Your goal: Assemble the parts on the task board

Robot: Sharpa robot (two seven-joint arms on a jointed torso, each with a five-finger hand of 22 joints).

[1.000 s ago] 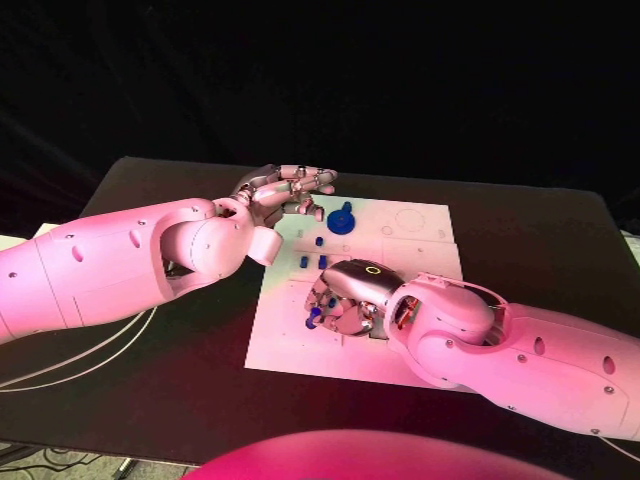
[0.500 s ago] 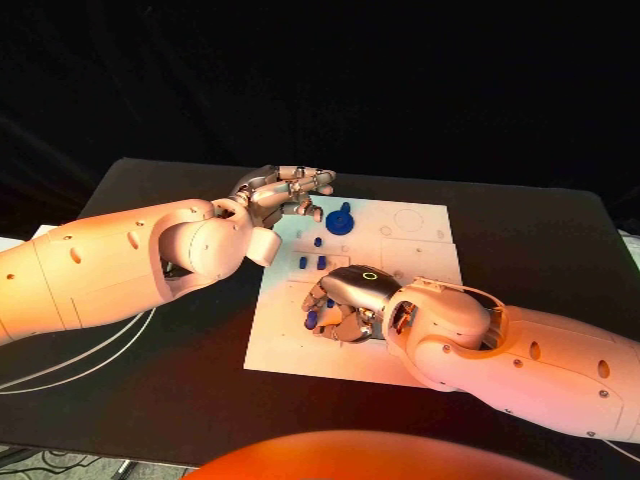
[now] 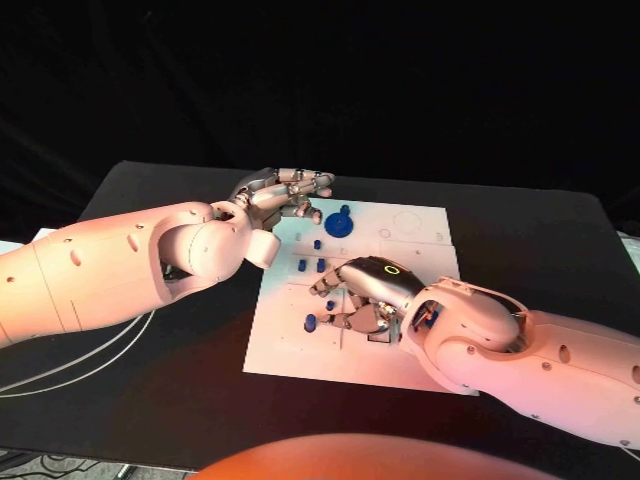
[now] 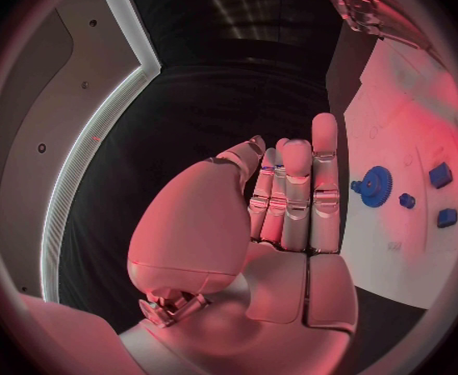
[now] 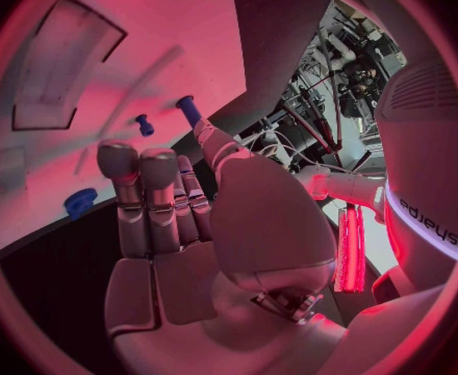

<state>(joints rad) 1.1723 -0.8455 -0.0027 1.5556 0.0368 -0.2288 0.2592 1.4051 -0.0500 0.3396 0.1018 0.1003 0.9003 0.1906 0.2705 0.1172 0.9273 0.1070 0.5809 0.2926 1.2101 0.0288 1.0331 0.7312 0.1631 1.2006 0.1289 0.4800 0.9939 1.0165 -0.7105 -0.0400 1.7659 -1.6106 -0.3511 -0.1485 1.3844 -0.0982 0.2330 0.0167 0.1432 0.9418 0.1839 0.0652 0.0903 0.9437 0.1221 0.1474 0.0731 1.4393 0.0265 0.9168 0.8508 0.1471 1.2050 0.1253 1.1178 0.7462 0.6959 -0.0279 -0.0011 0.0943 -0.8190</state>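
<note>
Here I see the right hand (image 3: 366, 292) low over the near middle of the board (image 3: 414, 245), its fingers curled down among small blue parts; I cannot tell whether it holds one. A blue part (image 3: 310, 322) lies just left of it on the board, and two more (image 3: 310, 266) stand just beyond. Farther off, a blue gear (image 3: 340, 222) sits near the board's far left corner. The left hand (image 3: 281, 192) hovers there with fingers together, empty.
</note>
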